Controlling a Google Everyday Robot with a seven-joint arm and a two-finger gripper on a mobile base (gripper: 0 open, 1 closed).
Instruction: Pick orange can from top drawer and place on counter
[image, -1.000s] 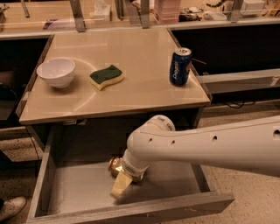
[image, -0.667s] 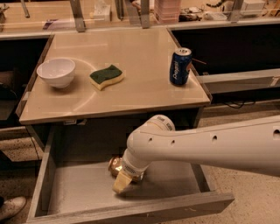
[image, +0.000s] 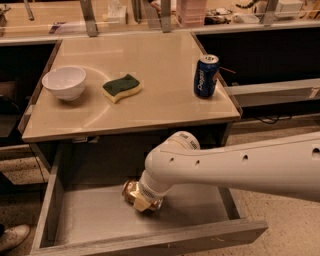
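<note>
The gripper (image: 142, 202) has edged closer to the orange can (image: 129, 190), which lies unmoved on the floor of the open top drawer (image: 90, 217), left of centre; whether it is clamped I cannot tell; the lift seems not yet begun; the counter (image: 150, 102) holds a bowl (image: 64, 82), sponge (image: 122, 87) and blue can (image: 205, 76); its near edge is behind the can, clear of the way up.

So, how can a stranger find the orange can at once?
Look below the beige counter, into the open top drawer. The orange can is there, right at the robot's hand. Unlike the blue can up on the counter, it is shiny copper-orange.
</note>
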